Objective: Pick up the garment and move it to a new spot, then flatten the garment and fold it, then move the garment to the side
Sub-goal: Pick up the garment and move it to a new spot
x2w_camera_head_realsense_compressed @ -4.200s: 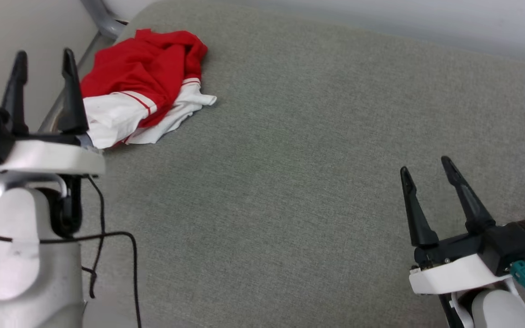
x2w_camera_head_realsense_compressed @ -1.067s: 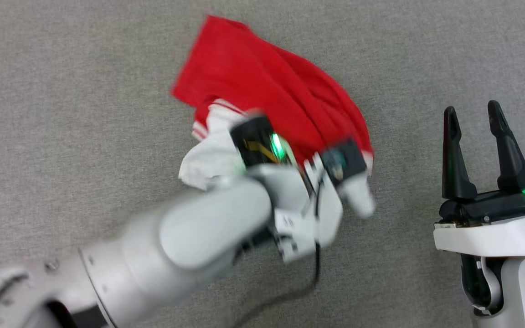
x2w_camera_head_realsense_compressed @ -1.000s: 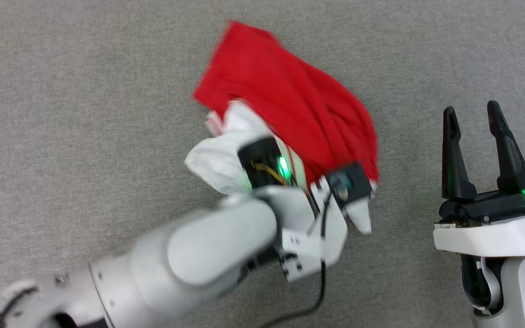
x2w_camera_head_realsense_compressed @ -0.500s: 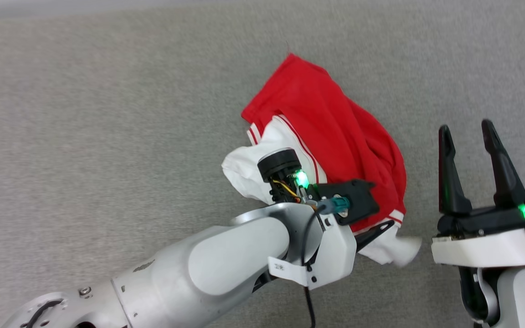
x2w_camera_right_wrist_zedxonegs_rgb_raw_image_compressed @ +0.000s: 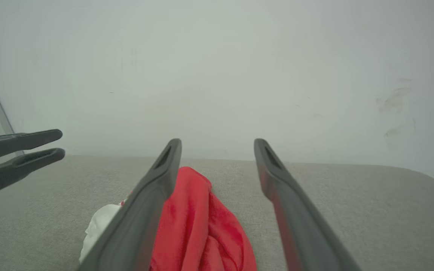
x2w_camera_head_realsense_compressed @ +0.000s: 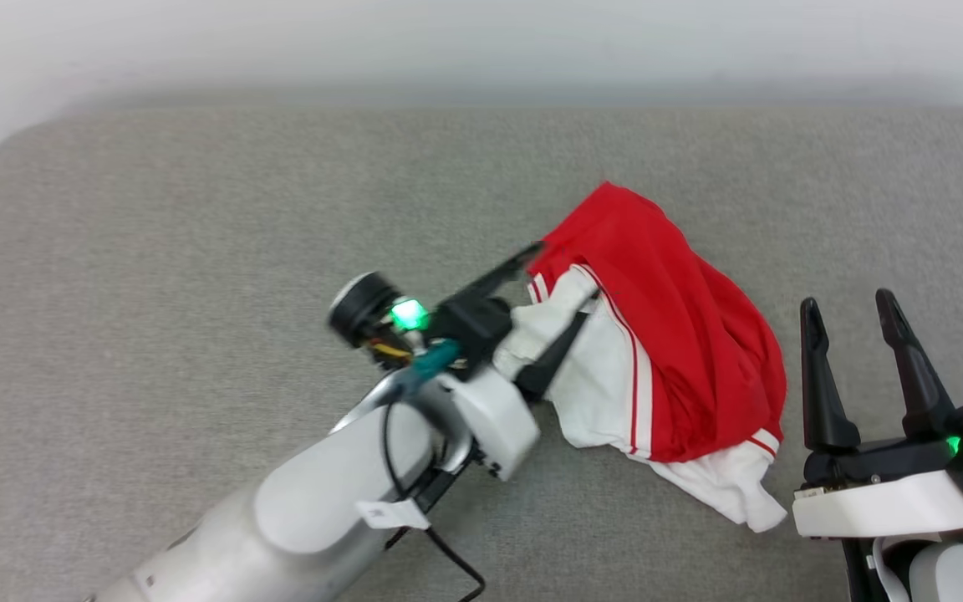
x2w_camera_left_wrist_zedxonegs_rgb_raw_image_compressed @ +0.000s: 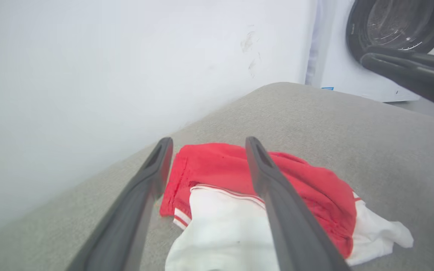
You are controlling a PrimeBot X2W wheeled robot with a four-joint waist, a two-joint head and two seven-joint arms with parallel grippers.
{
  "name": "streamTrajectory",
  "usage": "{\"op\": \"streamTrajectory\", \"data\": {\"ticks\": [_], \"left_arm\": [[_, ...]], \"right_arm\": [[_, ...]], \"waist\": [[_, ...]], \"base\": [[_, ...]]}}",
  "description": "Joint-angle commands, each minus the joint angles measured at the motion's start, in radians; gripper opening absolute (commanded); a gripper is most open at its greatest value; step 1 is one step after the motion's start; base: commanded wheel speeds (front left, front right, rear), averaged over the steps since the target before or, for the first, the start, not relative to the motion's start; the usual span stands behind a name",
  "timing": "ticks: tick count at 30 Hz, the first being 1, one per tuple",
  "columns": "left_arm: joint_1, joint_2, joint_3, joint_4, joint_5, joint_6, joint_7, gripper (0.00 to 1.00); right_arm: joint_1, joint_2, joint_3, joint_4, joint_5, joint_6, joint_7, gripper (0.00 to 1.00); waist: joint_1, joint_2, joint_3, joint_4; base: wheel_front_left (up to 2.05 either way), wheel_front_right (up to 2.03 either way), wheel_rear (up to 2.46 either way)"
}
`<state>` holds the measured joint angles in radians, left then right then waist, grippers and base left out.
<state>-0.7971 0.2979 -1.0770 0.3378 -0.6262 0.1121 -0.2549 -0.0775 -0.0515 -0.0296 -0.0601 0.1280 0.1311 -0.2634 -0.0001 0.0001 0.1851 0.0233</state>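
Note:
The garment (x2w_camera_head_realsense_compressed: 682, 359) is red with white, red-striped sleeves and lies crumpled on the grey padded surface, right of centre. My left gripper (x2w_camera_head_realsense_compressed: 567, 272) is open at the garment's left edge. Its lower finger crosses over a white sleeve and nothing is clamped. The left wrist view shows the left gripper (x2w_camera_left_wrist_zedxonegs_rgb_raw_image_compressed: 208, 141) spread above the garment (x2w_camera_left_wrist_zedxonegs_rgb_raw_image_compressed: 217, 165). My right gripper (x2w_camera_head_realsense_compressed: 845, 301) stands open just right of the heap, apart from it. In the right wrist view the right gripper (x2w_camera_right_wrist_zedxonegs_rgb_raw_image_compressed: 217, 142) points over the garment (x2w_camera_right_wrist_zedxonegs_rgb_raw_image_compressed: 198, 226), with the left gripper (x2w_camera_right_wrist_zedxonegs_rgb_raw_image_compressed: 59, 143) at the left edge.
The grey padded surface (x2w_camera_head_realsense_compressed: 197, 251) stretches wide to the left and ends at a white wall (x2w_camera_head_realsense_compressed: 481, 42). A black cable (x2w_camera_head_realsense_compressed: 448, 560) hangs under my left arm. A washing machine door (x2w_camera_left_wrist_zedxonegs_rgb_raw_image_compressed: 390, 22) shows beyond the surface in the left wrist view.
My left gripper has opened and let go of the garment, which now lies on the surface. The left hand has drawn back to the garment's left edge. The head camera has shifted.

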Motion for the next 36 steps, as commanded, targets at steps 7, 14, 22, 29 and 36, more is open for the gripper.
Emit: {"op": "streamTrajectory", "data": {"ticks": [7,14,22,29,36], "left_arm": [[0.192,0.055,0.236,-0.116,0.065,0.128,-0.01,1.0],[0.432,0.045,0.496,-0.223,0.185,0.177,-0.01,1.0],[0.647,-0.025,0.702,-0.255,0.304,0.121,-0.011,1.0],[0.764,-0.111,0.859,-0.284,0.389,0.06,-0.011,1.0],[0.823,-0.166,0.946,-0.272,0.468,-0.008,-0.011,1.0]], "right_arm": [[0.038,0.002,-0.01,0.013,-0.027,-0.001,-0.002,1.0],[0.072,0.002,-0.017,0.022,-0.037,-0.001,-0.002,1.0],[0.11,0.002,-0.02,0.039,-0.027,-0.001,-0.002,1.0],[0.145,0.002,-0.021,0.036,0.003,-0.001,-0.002,1.0],[0.177,0.002,-0.026,0.044,0.034,-0.001,-0.002,1.0]], "waist": [[0.0001,-0.0001,-0.058,0.042],[0.0001,-0.0001,-0.106,0.057],[0.0001,-0.0001,-0.148,0.049],[0.0001,-0.0001,-0.169,0.029],[0.0001,-0.0001,-0.181,0.026]], "base": [[0.0,0.0,0.0],[0.0,0.0,0.0],[0.0,0.0,0.0],[0.0,0.0,0.0],[0.0,0.0,0.0]]}}
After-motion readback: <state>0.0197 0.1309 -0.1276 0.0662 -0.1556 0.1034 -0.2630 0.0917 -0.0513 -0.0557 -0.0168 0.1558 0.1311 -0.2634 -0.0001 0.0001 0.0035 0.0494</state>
